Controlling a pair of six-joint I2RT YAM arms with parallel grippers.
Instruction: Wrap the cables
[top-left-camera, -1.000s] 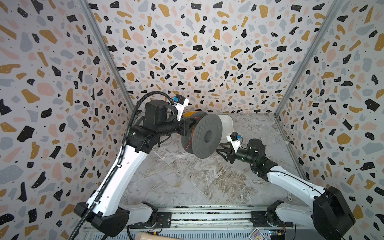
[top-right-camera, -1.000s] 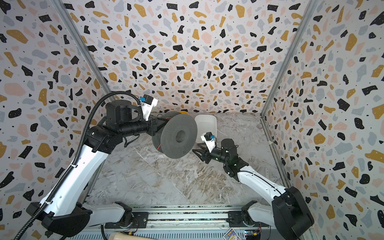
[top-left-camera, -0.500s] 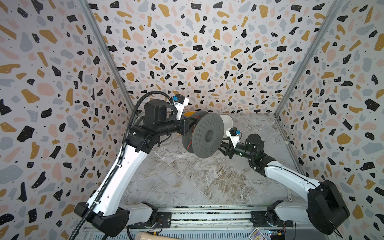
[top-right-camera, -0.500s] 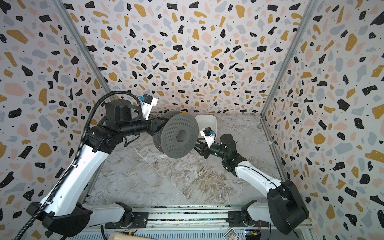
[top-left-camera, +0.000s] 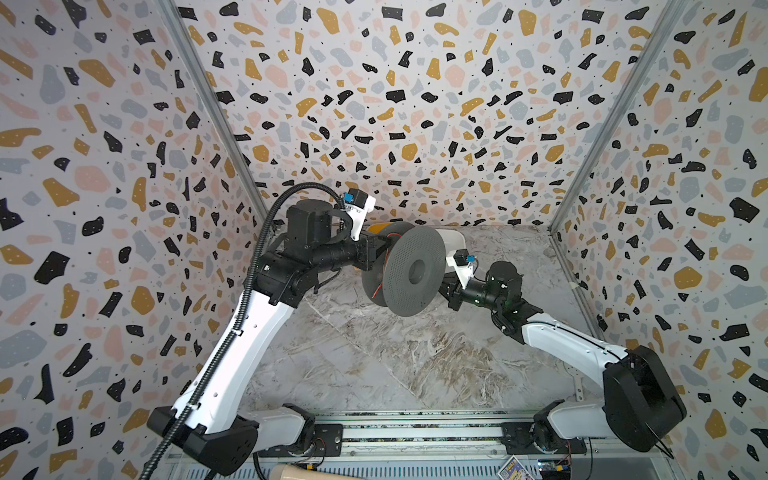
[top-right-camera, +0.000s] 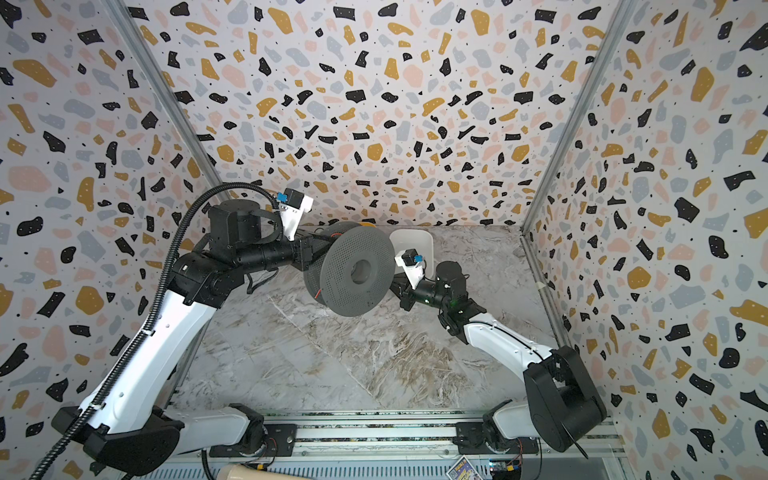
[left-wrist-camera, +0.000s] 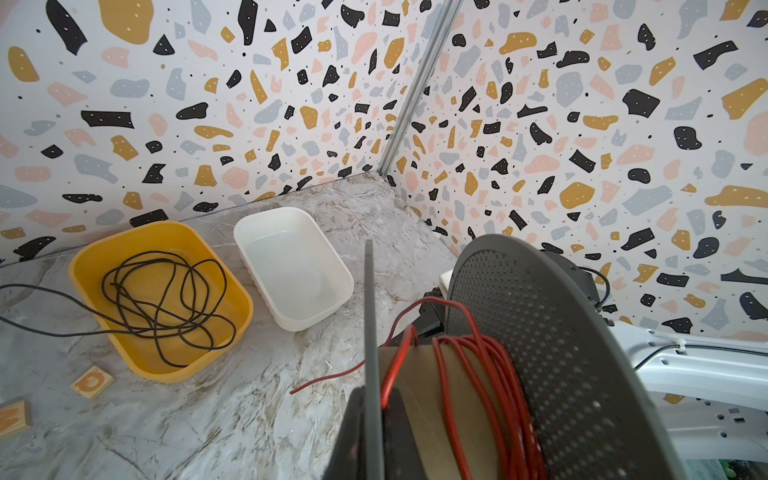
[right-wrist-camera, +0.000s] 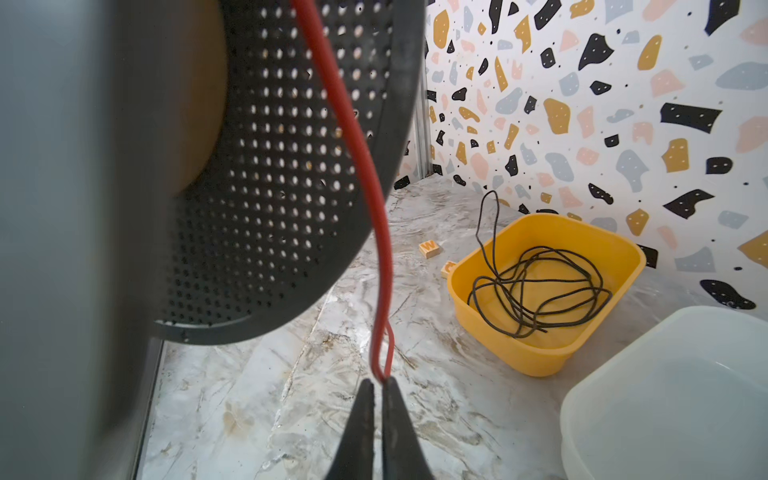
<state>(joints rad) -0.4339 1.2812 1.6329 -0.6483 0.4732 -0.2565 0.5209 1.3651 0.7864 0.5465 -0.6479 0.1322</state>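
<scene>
A grey spool (top-left-camera: 411, 270) hangs above the marbled surface (top-left-camera: 374, 365), its rim clamped in the closed left pincer (left-wrist-camera: 374, 411). A yellow tub (left-wrist-camera: 187, 370) of black wire (left-wrist-camera: 166, 328) sits beside a white tub (left-wrist-camera: 307, 320). Red wire (left-wrist-camera: 478, 374) winds round the spool's core, and the closed right pincer (right-wrist-camera: 378, 384) pinches a bend of it.

Bright even light, faint shadows, fisheye-bent edges, close foreground blurred.

Tabletop (top-left-camera: 374, 365) in front of spool (top-left-camera: 399, 257) open. Behind spool, yellow tub (left-wrist-camera: 245, 303) and white tub (left-wrist-camera: 307, 320) obstruct. Red cable (right-wrist-camera: 382, 249) trails from spool.
</scene>
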